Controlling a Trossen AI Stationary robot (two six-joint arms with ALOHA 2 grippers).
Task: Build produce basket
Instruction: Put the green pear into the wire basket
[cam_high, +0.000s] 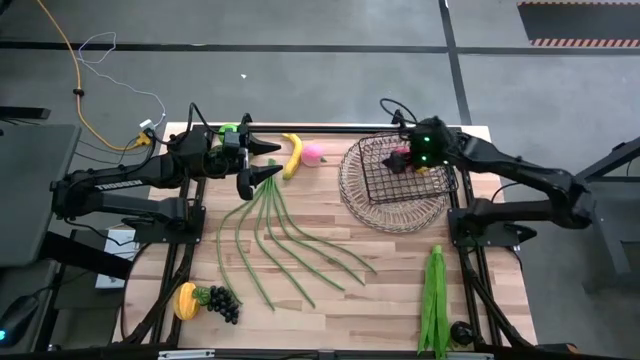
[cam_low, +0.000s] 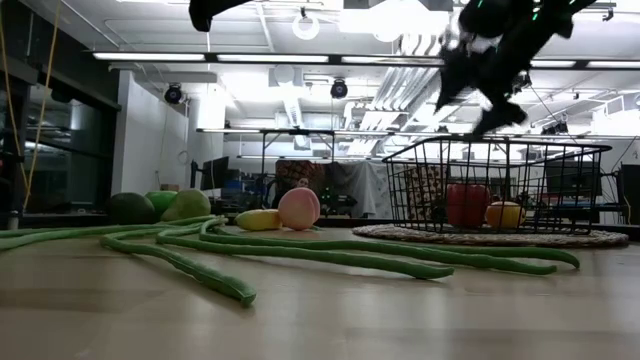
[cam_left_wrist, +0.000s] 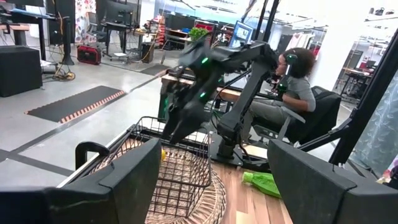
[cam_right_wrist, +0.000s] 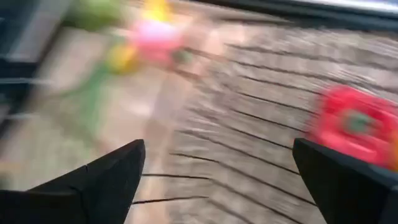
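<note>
The round, flat, brownish wicker mat (cam_high: 400, 222) lies at the table's far right, and a dark square wire crate (cam_low: 420, 190) stands on it. A red pepper (cam_low: 466, 203) and a yellow-orange fruit (cam_low: 503, 214) sit in the crate. My right gripper (cam_high: 408, 165) hangs open above the crate, tipped downward, with nothing between its fingers (cam_right_wrist: 99, 180). My left gripper (cam_high: 272, 160) stands open and level above the stem end of the long green beans (cam_high: 290, 240), also with nothing in it. Banana (cam_high: 292, 155) and pink peach (cam_high: 313, 153) lie at the far middle.
Dark grapes (cam_high: 222, 302) and a yellow fruit (cam_high: 186, 300) lie near the front left. Leafy greens (cam_high: 435, 300) lie at the front right. Green fruits (cam_low: 160, 205) sit at the far left. A seated person (cam_left_wrist: 298, 87) shows beyond the table.
</note>
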